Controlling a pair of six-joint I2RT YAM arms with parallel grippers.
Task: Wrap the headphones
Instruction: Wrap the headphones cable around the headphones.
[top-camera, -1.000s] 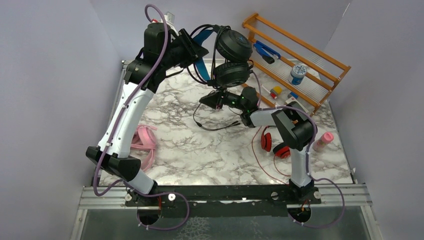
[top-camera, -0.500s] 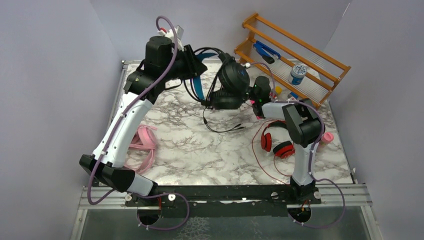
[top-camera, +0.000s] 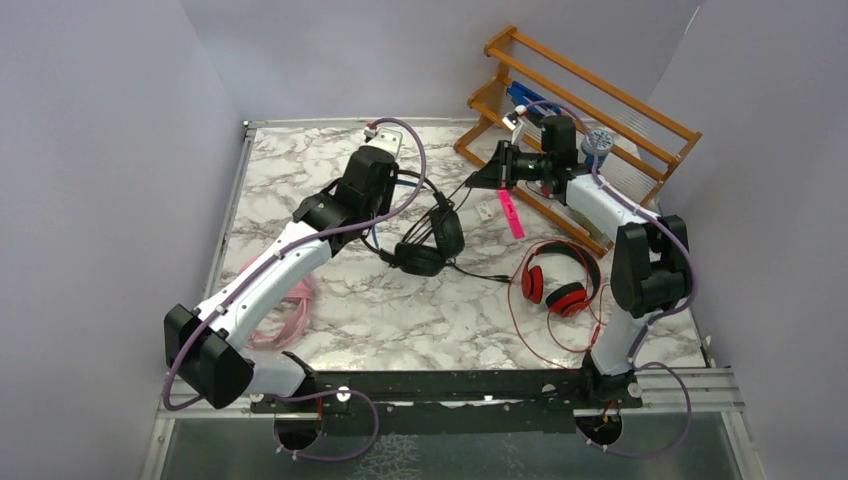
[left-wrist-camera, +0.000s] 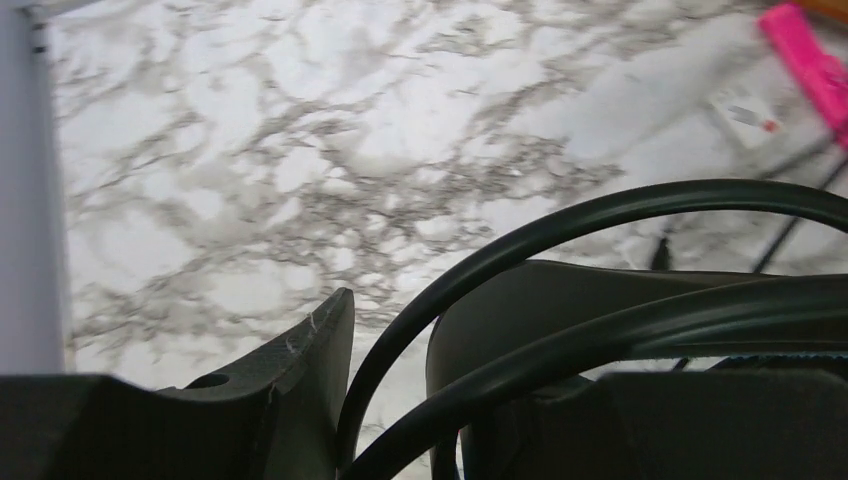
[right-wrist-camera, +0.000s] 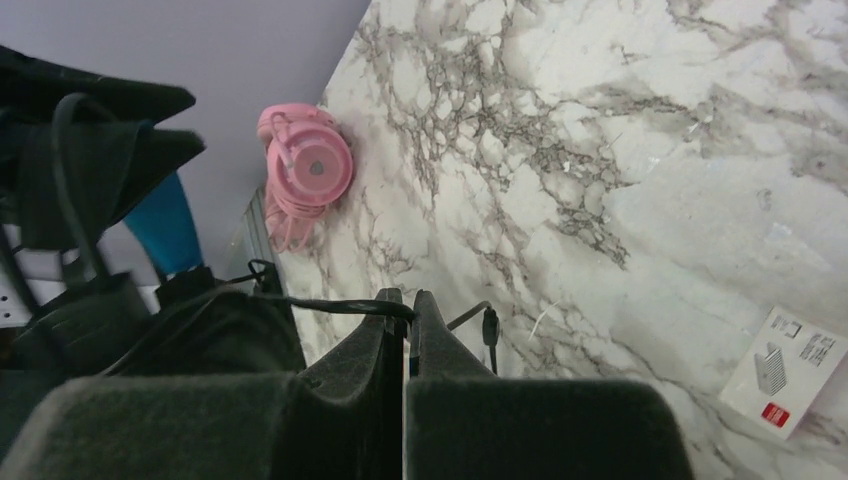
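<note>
Pinching headset cable (right-wrist-camera: 322, 302) between right jaws

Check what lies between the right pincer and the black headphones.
A black cable stretches from the right pincer, which is shut on it, to the black headphones, above the bare marble table. The top and right wrist views show it.

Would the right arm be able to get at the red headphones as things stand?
Probably not yet: the right gripper is shut on the black cable. The red headphones themselves lie uncovered close by, so it would likely have to let go first.
</note>
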